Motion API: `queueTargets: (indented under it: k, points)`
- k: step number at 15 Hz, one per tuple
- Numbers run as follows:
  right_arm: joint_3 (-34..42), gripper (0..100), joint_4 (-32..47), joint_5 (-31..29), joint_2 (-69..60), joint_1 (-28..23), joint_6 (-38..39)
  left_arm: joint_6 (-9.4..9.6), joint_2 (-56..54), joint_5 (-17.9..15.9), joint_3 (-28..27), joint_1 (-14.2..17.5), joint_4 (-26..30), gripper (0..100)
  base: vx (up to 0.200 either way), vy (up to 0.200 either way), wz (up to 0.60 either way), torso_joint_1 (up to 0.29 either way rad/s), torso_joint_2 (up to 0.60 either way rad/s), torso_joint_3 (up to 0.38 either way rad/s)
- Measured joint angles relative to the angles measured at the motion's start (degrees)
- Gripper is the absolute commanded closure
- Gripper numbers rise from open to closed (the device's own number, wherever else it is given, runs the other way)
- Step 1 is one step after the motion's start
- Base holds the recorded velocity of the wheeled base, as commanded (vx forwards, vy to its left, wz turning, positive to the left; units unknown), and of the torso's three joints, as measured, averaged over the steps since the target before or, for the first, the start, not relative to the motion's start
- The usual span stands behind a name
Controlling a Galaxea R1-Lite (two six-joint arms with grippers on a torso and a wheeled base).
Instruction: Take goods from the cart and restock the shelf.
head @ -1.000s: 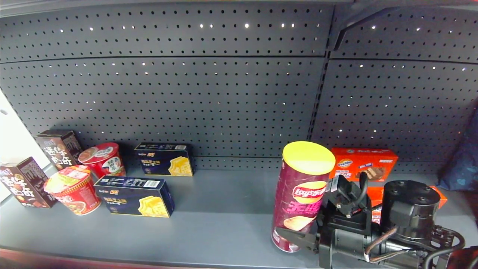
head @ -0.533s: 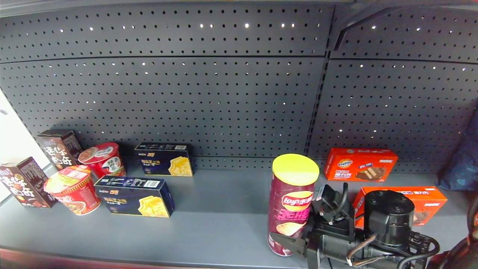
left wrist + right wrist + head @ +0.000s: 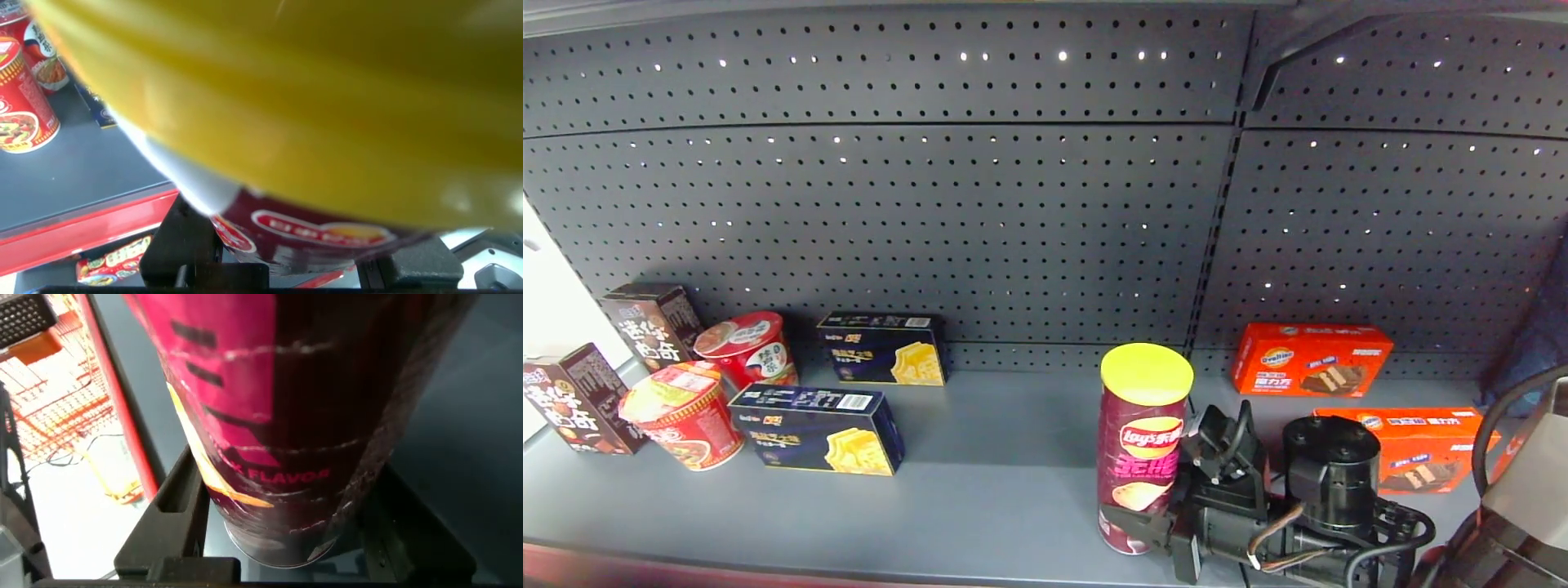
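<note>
A maroon chips can with a yellow lid stands upright near the front edge of the grey shelf, right of its middle. My right gripper is shut on the can's lower part, coming in from the right. In the right wrist view the can sits between the two black fingers. The left wrist view shows a second maroon can with a yellow lid, and my left gripper is shut on it.
Two orange boxes lie right of the can. At the left stand two blue boxes, two red noodle cups and two brown cartons. A pegboard wall backs the shelf, and its front lip is red.
My right arm has carried the chips can leftward and deeper onto the shelf, uncovering the orange boxes behind it. The goods at the left have not moved.
</note>
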Motion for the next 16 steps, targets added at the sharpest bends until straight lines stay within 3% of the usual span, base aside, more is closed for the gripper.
queueTargets:
  k: [1, 2, 8, 14, 16]
  points:
    - [-0.48, 100, -0.2, 0.02, 0.43, 0.0, -0.02, 0.0, -0.09, 0.0, 0.02, 0.0, 0.0, 100, 0.0, 0.0, 0.0, 0.0, 0.0, 0.0]
    - [-0.87, 0, -0.41, 0.07, 0.94, -0.01, -0.05, 0.02, -0.15, 0.0, 0.05, 0.0, 0.0, 100, 0.0, 0.0, 0.0, 0.0, 0.0, 0.0]
    - [2.04, 0, -2.73, 0.1, 1.39, -0.48, -0.11, -0.06, -0.44, -0.02, 0.05, -0.02, -0.09, 100, 0.0, 0.0, 0.0, 0.0, 0.0, 0.0]
    - [13.75, 0, -3.56, 0.1, -7.49, -3.58, -0.24, -0.06, -1.28, -0.07, 0.16, -0.13, 0.1, 100, 0.0, 0.0, 0.0, 0.0, 0.0, 0.0]
    - [17.49, 0, -3.52, -0.01, -12.24, -4.0, -0.24, -0.02, -1.8, -0.1, -0.3, -0.13, 2.49, 100, 0.0, 0.0, 0.0, 0.0, 0.0, 0.0]
